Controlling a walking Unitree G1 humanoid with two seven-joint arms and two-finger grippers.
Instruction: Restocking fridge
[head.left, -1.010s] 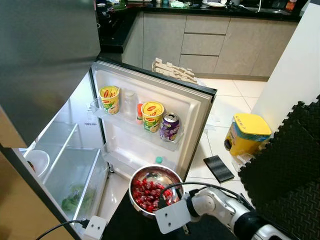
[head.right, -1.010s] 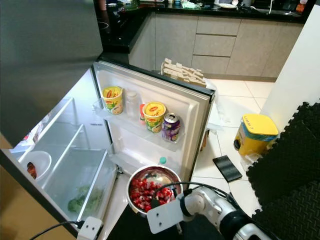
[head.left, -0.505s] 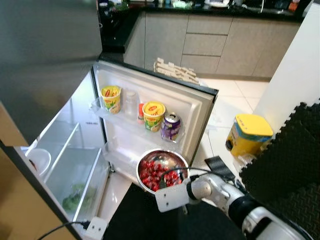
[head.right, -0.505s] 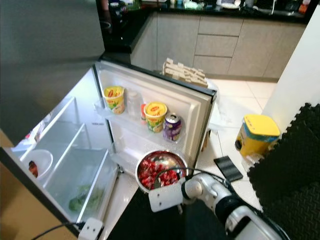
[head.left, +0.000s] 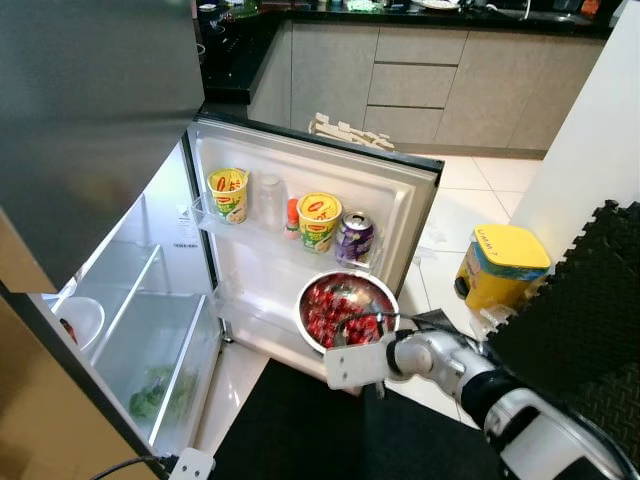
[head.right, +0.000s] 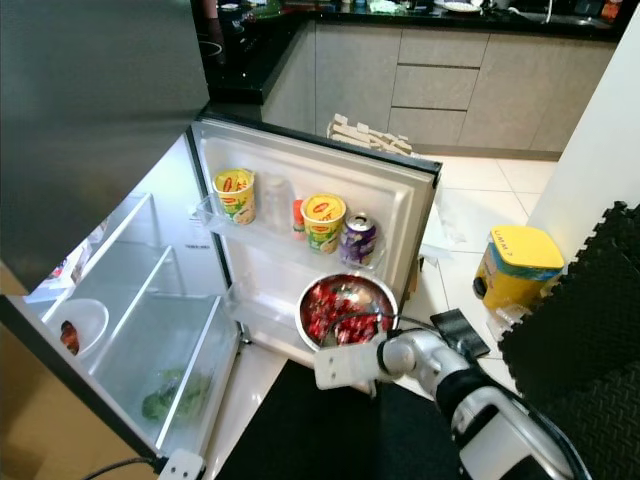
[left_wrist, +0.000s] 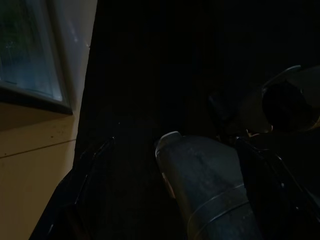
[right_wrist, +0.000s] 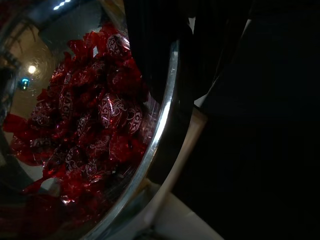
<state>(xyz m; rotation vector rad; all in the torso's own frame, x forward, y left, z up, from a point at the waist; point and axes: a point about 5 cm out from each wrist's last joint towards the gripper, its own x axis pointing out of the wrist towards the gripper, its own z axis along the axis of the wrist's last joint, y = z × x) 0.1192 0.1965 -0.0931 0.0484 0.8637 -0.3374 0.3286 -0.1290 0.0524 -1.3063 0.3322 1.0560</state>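
Restocking is partway — right hand (head.left: 352, 335) grips the steel bowl (head.left: 346, 310) of red sweets (head.left: 338, 312) by its rim, not yet shelved; left hand's state unclear.

The bowl (head.left: 346, 308) is polished, mirror-bright metal; the red sweets (right_wrist: 95, 120) in it wear crinkled, glossy wrappers. The fridge door (head.left: 300, 180) lining is smooth white plastic with clear shelves. The dark floor mat (head.right: 330, 440) looks matt, perhaps rubbery foam.

Silver bowl (head.left: 352, 285) of red-wrapped sweets (head.left: 336, 312); yellow-green noodle cups (head.left: 228, 194); purple can (head.left: 354, 238); yellow bin (head.left: 500, 266)
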